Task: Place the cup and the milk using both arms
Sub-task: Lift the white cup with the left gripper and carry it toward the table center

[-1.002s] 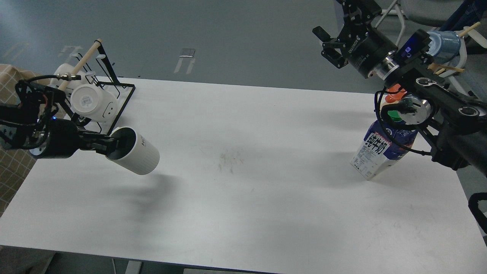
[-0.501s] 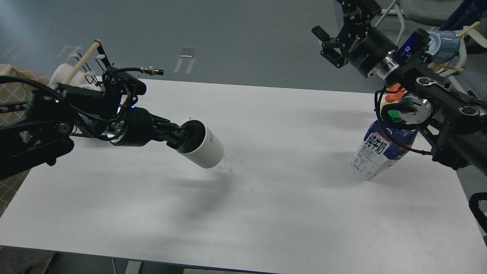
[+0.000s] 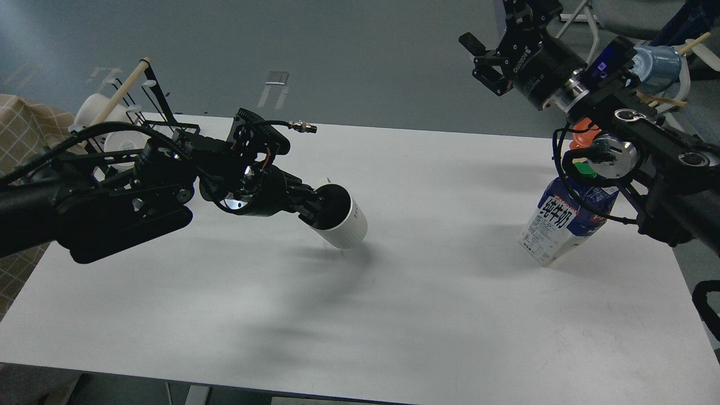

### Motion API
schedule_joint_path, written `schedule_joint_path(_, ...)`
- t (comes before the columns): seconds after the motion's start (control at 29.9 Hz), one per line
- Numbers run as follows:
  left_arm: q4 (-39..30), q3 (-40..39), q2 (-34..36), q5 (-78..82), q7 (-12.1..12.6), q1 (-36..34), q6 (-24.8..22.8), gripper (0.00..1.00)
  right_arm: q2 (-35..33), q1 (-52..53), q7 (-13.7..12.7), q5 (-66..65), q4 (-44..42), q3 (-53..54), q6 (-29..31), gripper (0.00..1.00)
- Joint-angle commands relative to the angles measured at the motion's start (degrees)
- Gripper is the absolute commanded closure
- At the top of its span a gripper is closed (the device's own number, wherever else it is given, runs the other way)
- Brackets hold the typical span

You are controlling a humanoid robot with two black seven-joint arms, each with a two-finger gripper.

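Note:
The white ribbed cup (image 3: 344,221) is held tilted, its dark inside facing back toward my left arm, just above the middle of the white table (image 3: 394,315). My left gripper (image 3: 316,205) is shut on its rim, one finger inside the cup. The dark blue and white milk carton (image 3: 558,225) stands at the table's right side, its top partly hidden behind my right arm. My right gripper (image 3: 485,61) is open and empty, high above and beyond the table's far edge, well away from the carton.
A black wire rack (image 3: 163,121) with a wooden rod and white mugs (image 3: 98,112) stands at the table's far left corner. A light blue mug (image 3: 655,61) and an orange object (image 3: 584,128) sit behind my right arm. A checked cloth (image 3: 22,124) lies off the left edge.
My left arm has carried the cup from beside the rack to the right, to the table's middle. My right gripper has shifted slightly upward; the milk has not moved.

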Motion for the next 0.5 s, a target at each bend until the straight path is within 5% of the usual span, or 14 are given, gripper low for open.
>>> schedule_joint_path(0.0,0.73,0.79,-0.97,0.62,-0.04,-0.24,0.00,1.00,-0.01,2.89,0.00,0.00,-0.63,-0.06,0.00,0.00)
schedule_joint_path(0.47,1.52,6.15,-1.15,0.71,-0.04,-1.29,0.00,1.00,6.05,10.55,0.00,-0.09,-7.22,-2.35,-0.88,0.00)
